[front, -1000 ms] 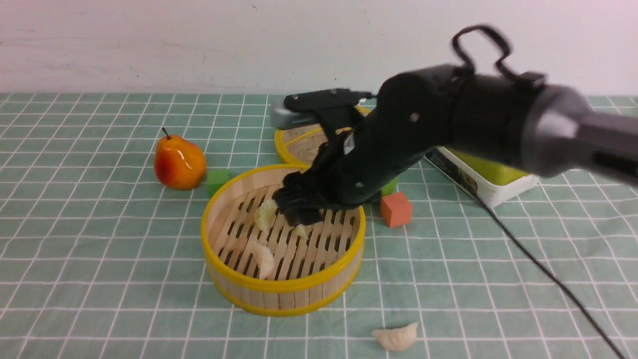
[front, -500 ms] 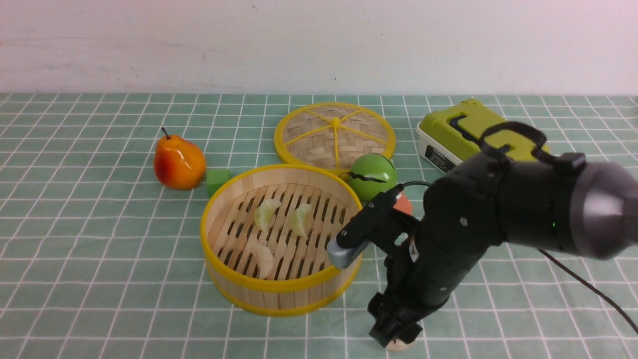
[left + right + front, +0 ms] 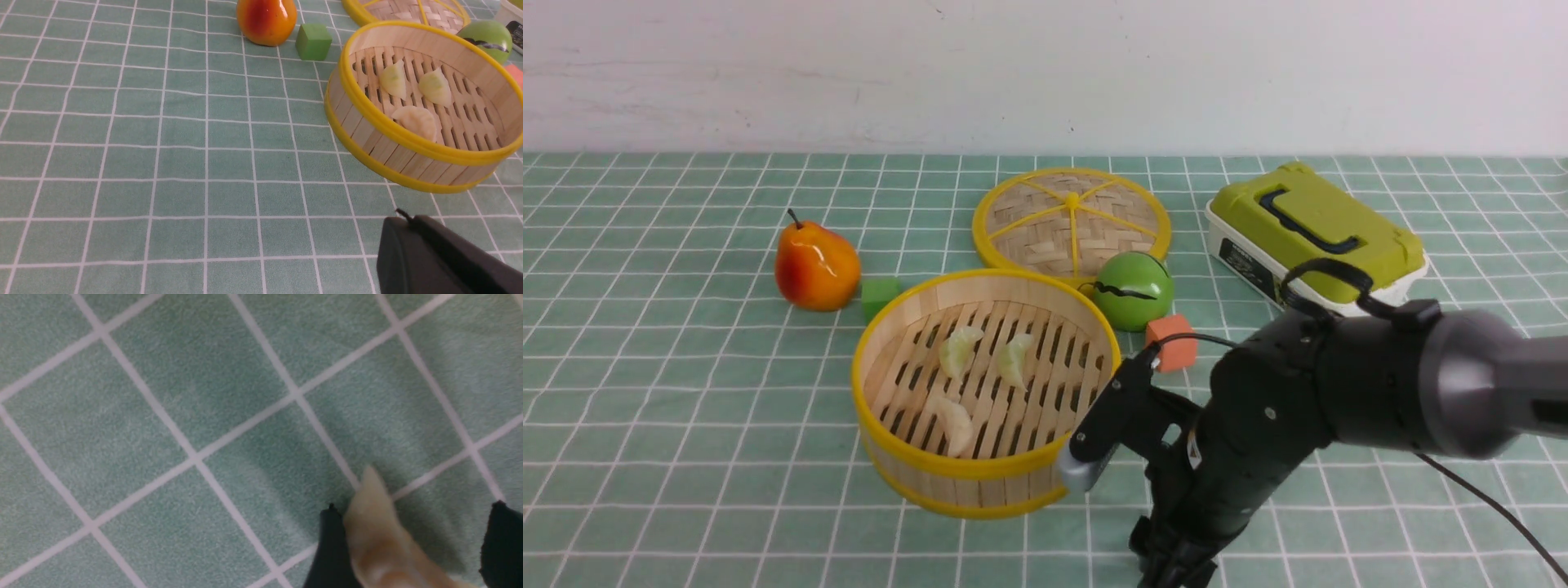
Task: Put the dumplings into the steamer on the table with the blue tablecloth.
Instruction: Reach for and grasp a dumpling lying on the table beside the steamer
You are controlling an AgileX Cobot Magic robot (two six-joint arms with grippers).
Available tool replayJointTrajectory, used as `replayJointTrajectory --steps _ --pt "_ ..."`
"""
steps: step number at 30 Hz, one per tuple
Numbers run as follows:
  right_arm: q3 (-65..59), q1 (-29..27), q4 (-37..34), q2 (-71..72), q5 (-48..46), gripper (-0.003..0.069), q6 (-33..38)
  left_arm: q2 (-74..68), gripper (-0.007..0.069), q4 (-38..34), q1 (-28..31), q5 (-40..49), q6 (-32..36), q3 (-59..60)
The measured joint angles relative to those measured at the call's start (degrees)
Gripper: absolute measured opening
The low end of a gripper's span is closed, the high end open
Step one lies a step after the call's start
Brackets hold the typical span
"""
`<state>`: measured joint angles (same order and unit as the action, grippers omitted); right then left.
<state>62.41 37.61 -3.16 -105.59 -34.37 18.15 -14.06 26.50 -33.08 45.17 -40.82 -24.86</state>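
- Within the last second the right arm (image 3: 1307, 408) has swung off the steamer (image 3: 980, 472) and dropped to the near side of the bench (image 3: 686, 425). The last dumpling (image 3: 380, 543) lies there on the cloth (image 3: 163, 396).
- The right green dumpling (image 3: 1015, 359), which the arm covered a second ago, now lies in plain view on the slats. It sits beside the left green dumpling (image 3: 960, 349) and near the white dumpling (image 3: 952, 420).
- That puts three of the four in the steamer, so this looks like the final pick.
- The right jaws are apart and straddle the last dumpling. One finger (image 3: 331, 547) touches its side and the other stands clear of it (the front view hides the dumpling behind the arm).
- The left jaws are together and hold nothing, high over the cloth and apart from the steamer.
- Next, probably: close on the dumpling, lift it over the yellow rim and let go inside.
- The dumpling sits off-centre between the jaws, so it may skid or tip as they close.
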Motion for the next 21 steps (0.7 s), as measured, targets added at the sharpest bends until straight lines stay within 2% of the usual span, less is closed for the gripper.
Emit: replayJointTrajectory --steps 4,7,8,16,19,21 --pt "0.1 0.0 -1.5 -0.5 -0.8 0.0369 1.1 0.0 -0.0011 0.0 0.0 0.0 0.0 0.0" --pt "0.5 0.0 -2.2 -0.3 -2.9 0.0205 1.2 0.0 -0.0011 0.0 0.0 0.0 0.0 0.0" --pt "0.7 0.0 -2.2 -0.1 -3.9 0.0189 1.2 0.0 -0.0010 0.0 0.0 0.0 0.0 0.0" --pt "8.5 -0.1 -4.1 4.6 -15.8 0.0197 1.3 0.0 -0.0004 0.0 0.0 0.0 0.0 0.0" --pt "15.2 -0.2 -8.8 5.6 -17.0 0.0197 1.3 0.0 -0.0004 0.1 0.0 -0.1 0.0 0.0" --pt "20.6 -0.2 -14.6 4.9 -13.8 0.0197 1.3 0.0 -0.0001 0.1 0.0 -0.5 0.0 0.0"
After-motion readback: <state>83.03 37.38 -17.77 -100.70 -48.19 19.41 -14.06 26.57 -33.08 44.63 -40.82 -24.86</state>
